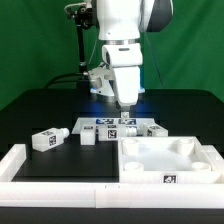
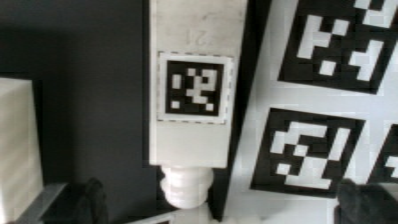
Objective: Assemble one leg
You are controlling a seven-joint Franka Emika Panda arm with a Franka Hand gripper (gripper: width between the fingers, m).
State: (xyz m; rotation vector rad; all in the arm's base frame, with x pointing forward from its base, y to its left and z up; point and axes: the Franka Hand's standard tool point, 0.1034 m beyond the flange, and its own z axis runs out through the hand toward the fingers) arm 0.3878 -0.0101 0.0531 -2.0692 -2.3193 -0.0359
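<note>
In the wrist view a white leg (image 2: 192, 60) lies lengthwise beside the marker board (image 2: 267, 100). It carries a black-and-white tag on top, and its ridged screw end (image 2: 189, 186) points toward me. My gripper (image 2: 222, 205) is open. One dark finger (image 2: 82, 202) is on each side, and the screw end lies between them untouched. In the exterior view my gripper (image 1: 125, 104) hangs low over that leg (image 1: 124, 121) at the middle of the table.
Other white legs lie at the exterior view's left (image 1: 45, 139), centre-left (image 1: 88, 138) and right (image 1: 155, 129). The large white panel (image 1: 190, 160) with corner holes sits front right. A white rail (image 1: 50, 172) runs along the front. A white part (image 2: 15, 140) shows beside the leg.
</note>
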